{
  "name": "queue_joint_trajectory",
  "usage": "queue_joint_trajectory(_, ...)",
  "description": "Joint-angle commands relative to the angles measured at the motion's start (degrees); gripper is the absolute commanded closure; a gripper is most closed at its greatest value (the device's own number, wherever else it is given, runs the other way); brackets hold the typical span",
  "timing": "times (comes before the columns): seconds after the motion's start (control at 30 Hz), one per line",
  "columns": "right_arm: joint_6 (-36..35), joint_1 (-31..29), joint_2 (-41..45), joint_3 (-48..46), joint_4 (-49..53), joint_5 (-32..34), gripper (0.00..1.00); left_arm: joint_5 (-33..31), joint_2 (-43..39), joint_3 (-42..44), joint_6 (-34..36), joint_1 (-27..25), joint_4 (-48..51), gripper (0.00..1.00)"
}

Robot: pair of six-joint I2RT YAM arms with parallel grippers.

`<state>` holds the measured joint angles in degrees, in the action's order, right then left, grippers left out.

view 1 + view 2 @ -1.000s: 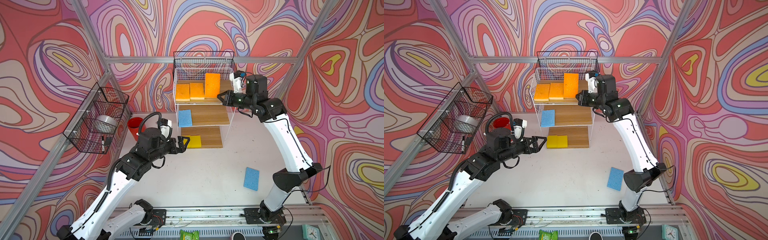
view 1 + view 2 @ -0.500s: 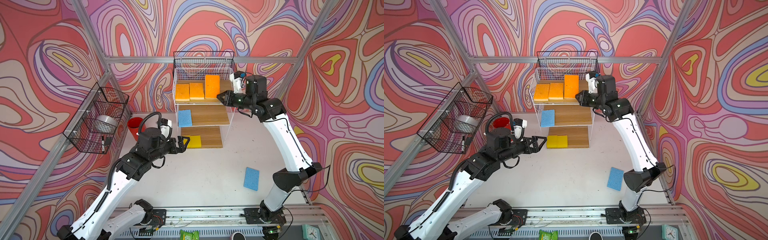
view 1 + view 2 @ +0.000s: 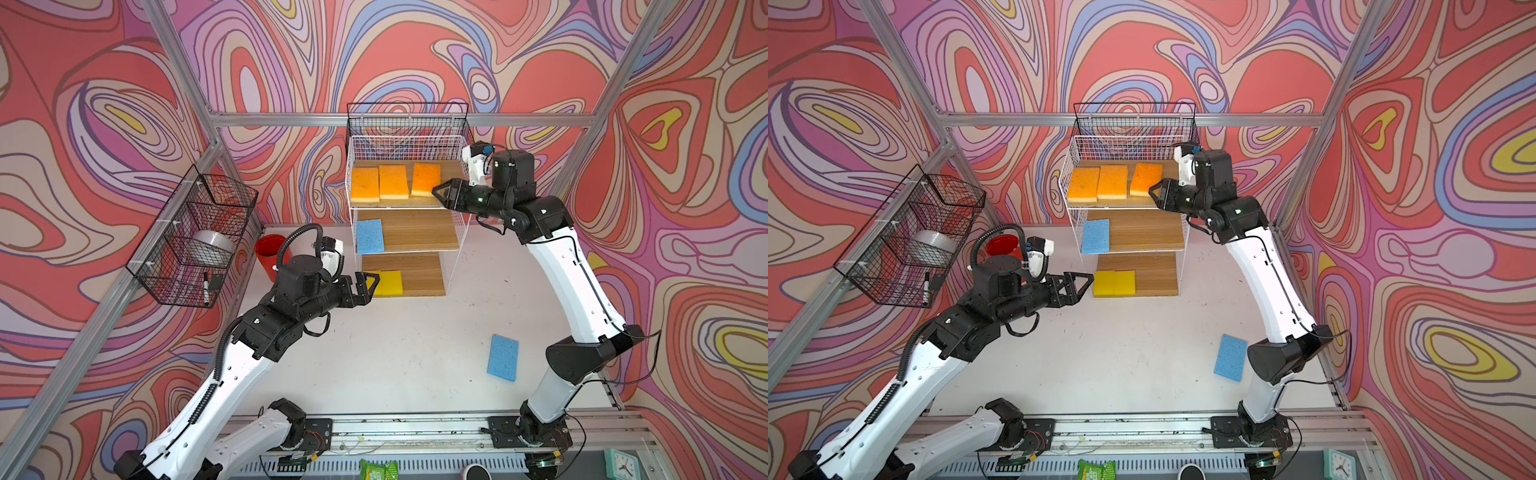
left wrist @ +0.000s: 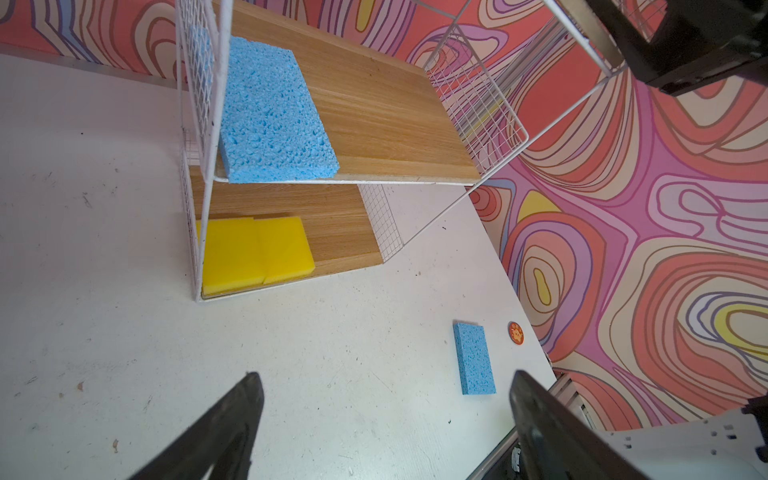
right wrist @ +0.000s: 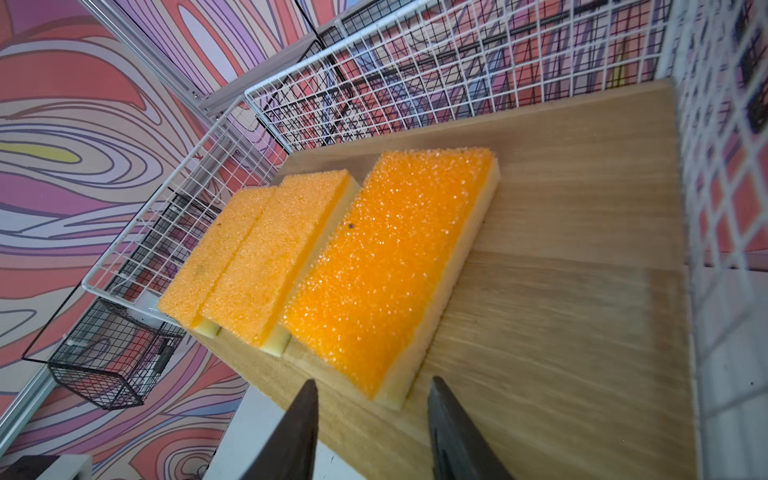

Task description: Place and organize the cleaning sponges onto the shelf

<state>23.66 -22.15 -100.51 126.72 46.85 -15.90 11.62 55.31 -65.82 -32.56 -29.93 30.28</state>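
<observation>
Orange sponges (image 3: pixel 392 182), three of them, are lying flat in a row on the top board (image 5: pixel 561 291) of the shelf (image 3: pixel 407 147). The left two are touching, and the third orange sponge (image 5: pixel 390 266) is sitting just beside them, slightly angled. Your right gripper (image 5: pixel 372 384) is hovering at that sponge's near end with its jaws partly parted, the fingers (image 5: pixel 453 432) flanking the corner without clamping it. Your left gripper (image 3: pixel 368 286) is hanging over the table (image 3: pixel 395 353) just in front of the bottom board (image 3: pixel 422 274), jaws spread wide, carrying nothing. A blue sponge (image 3: pixel 370 236) is resting at the left end of the middle board (image 3: pixel 415 232). Two yellow sponges (image 3: pixel 390 283) are lying side by side, touching, at the left of the bottom board. A second blue sponge (image 3: pixel 503 357) is lying flat on the table, well apart from the shelf, on your right arm's side.
</observation>
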Motion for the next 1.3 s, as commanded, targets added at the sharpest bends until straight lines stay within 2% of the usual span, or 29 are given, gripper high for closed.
queue_joint_trajectory(0.0,0.47,0.29,0.4,-1.27,-1.41,-0.1,0.56,0.5,-0.46,0.51,0.8,0.38,-0.84,0.06)
queue_joint_trajectory(0.17,0.55,0.32,0.96,-1.32,-1.66,0.26,0.59,0.38,-0.66,0.17,0.93,0.4,-0.4,0.06)
queue_joint_trajectory(0.37,-0.48,-0.2,4.18,-3.33,-2.45,-1.23,0.44,0.34,-1.0,-0.27,1.18,0.39,-0.05,0.06)
queue_joint_trajectory(0.5,-1.67,-2.36,6.46,-4.92,-2.16,0.59,0.44,0.55,-1.08,-0.73,1.18,0.39,0.0,0.06)
queue_joint_trajectory(0.7,-3.62,-9.5,9.86,-6.09,-0.95,14.44,0.44,0.73,-1.56,-0.9,1.36,0.4,0.04,0.06)
queue_joint_trajectory(0.9,-4.83,-16.54,7.23,0.33,2.28,28.75,0.41,0.75,-2.29,-0.98,1.79,0.4,0.3,0.06)
queue_joint_trajectory(1.27,-4.04,-17.31,-4.71,14.18,5.45,36.94,0.38,1.23,-5.45,2.11,1.21,0.41,0.04,0.06)
